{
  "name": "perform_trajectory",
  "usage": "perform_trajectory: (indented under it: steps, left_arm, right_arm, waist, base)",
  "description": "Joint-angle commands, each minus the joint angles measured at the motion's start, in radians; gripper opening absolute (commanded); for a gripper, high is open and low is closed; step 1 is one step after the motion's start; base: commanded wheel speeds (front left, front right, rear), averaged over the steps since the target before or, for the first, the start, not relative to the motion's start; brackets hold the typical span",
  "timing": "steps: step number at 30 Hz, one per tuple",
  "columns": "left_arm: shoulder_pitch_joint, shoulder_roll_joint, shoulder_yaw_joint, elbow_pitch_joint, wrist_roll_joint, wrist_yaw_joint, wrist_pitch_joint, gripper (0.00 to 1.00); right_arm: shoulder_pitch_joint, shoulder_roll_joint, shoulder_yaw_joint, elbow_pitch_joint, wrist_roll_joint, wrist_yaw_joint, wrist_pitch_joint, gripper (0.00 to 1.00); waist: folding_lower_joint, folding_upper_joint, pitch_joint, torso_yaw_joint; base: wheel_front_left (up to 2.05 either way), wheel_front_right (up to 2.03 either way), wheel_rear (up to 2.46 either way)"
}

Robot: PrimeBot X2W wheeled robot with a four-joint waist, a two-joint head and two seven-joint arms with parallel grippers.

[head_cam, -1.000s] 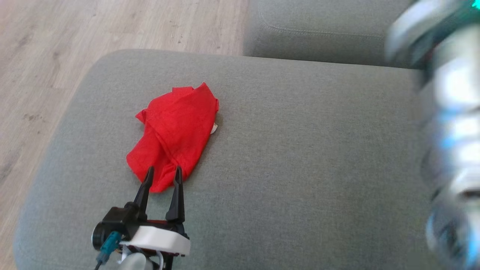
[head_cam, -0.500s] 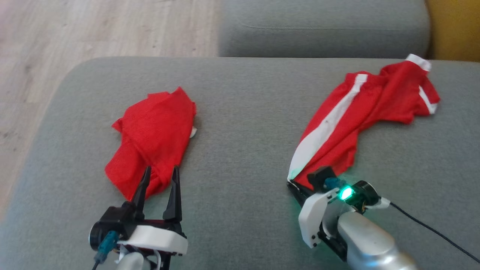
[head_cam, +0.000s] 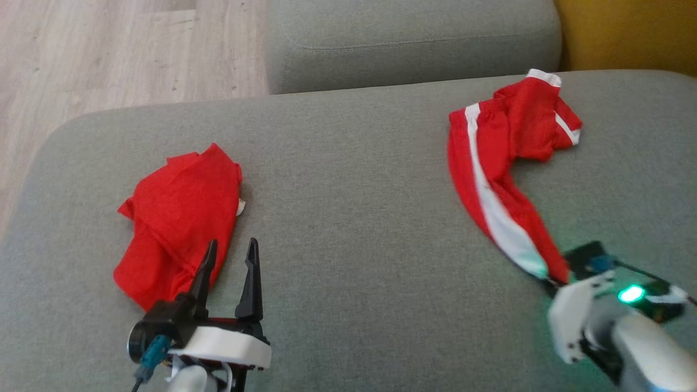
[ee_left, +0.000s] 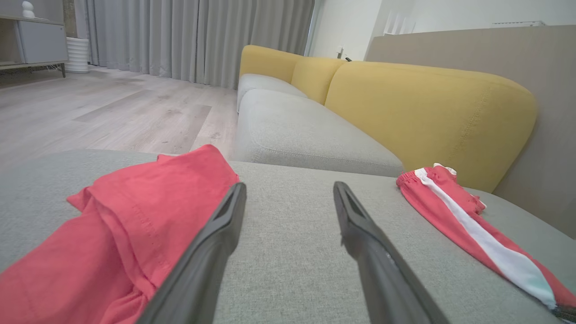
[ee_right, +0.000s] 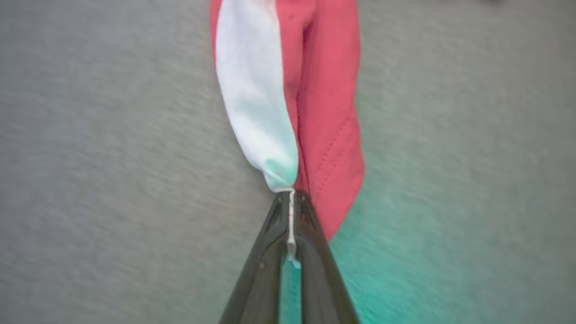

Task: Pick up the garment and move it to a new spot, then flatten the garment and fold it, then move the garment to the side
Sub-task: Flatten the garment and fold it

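Observation:
The garment (head_cam: 501,158) is red with a white side stripe and lies stretched along the right side of the grey sofa seat (head_cam: 354,228). My right gripper (head_cam: 556,276) is shut on its near end. In the right wrist view the fingers (ee_right: 310,252) pinch the white and red hem of the garment (ee_right: 288,90), which trails away from my right gripper (ee_right: 291,195). My left gripper (head_cam: 228,253) stands open and holds nothing at the seat's near left, its left finger (head_cam: 202,272) over the edge of a plain red folded cloth (head_cam: 174,212).
The left wrist view has the red cloth (ee_left: 121,216) left of my left gripper (ee_left: 290,191) and the striped garment (ee_left: 454,211) to its right. A second grey seat (head_cam: 408,38) and a yellow backrest (head_cam: 626,32) lie beyond. Wooden floor (head_cam: 81,54) is at the far left.
The head camera has turned right, so the picture has shifted left. My right gripper has pulled the garment's near end to the right, stretching it out. The left gripper has stayed open and moved a little to the right.

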Motion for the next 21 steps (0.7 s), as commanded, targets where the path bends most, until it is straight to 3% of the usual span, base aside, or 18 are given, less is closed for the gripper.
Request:
perform_trajectory:
  steps: [1, 5, 6, 7, 13, 17, 21]
  left_arm:
    - [-0.035, -0.001, 0.041, -0.036, 0.007, 0.002, -0.01, 1.0]
    - [-0.038, -0.001, 0.043, -0.04, 0.008, 0.0, -0.01, 1.0]
    - [-0.039, -0.001, 0.042, -0.039, 0.009, -0.001, -0.01, 1.0]
    - [-0.042, -0.001, 0.041, -0.038, 0.009, -0.002, -0.01, 1.0]
    - [-0.059, -0.001, 0.031, -0.028, 0.01, -0.008, -0.01, 1.0]
    - [-0.067, -0.001, 0.031, -0.022, 0.016, -0.011, -0.01, 1.0]
    - [-0.068, -0.001, 0.032, -0.022, 0.022, -0.014, -0.01, 1.0]
  right_arm:
    - [0.045, -0.04, -0.01, -0.021, -0.025, 0.006, 0.033, 0.0]
    - [0.121, -0.049, -0.162, -0.191, -0.076, 0.006, 0.082, 0.0]
    - [0.137, -0.04, -0.208, -0.24, -0.1, 0.006, 0.08, 0.58]
    - [0.153, -0.023, -0.253, -0.285, -0.124, 0.006, 0.079, 1.0]
    - [0.208, 0.153, -0.466, -0.53, -0.259, 0.006, 0.003, 1.0]
    - [0.202, 0.242, -0.503, -0.614, -0.305, 0.006, -0.129, 1.0]
    - [0.182, 0.279, -0.495, -0.635, -0.282, 0.006, -0.284, 1.0]
  waist:
    - [0.0001, -0.0001, 0.001, -0.007]
    - [0.0001, -0.0001, 0.012, -0.019]
    - [0.0001, -0.0001, 0.015, -0.02]
    - [0.0001, -0.0001, 0.017, -0.02]
    - [0.0001, -0.0001, 0.027, -0.006]
    - [0.0001, -0.0001, 0.027, 0.008]
    - [0.0001, -0.0001, 0.026, 0.023]
  base:
    - [0.0, 0.0, 0.0]
    - [0.0, 0.0, 0.0]
    - [0.0, 0.0, 0.0]
    - [0.0, 0.0, 0.0]
    - [0.0, 0.0, 0.0]
    - [0.0, 0.0, 0.0]
    - [0.0, 0.0, 0.0]
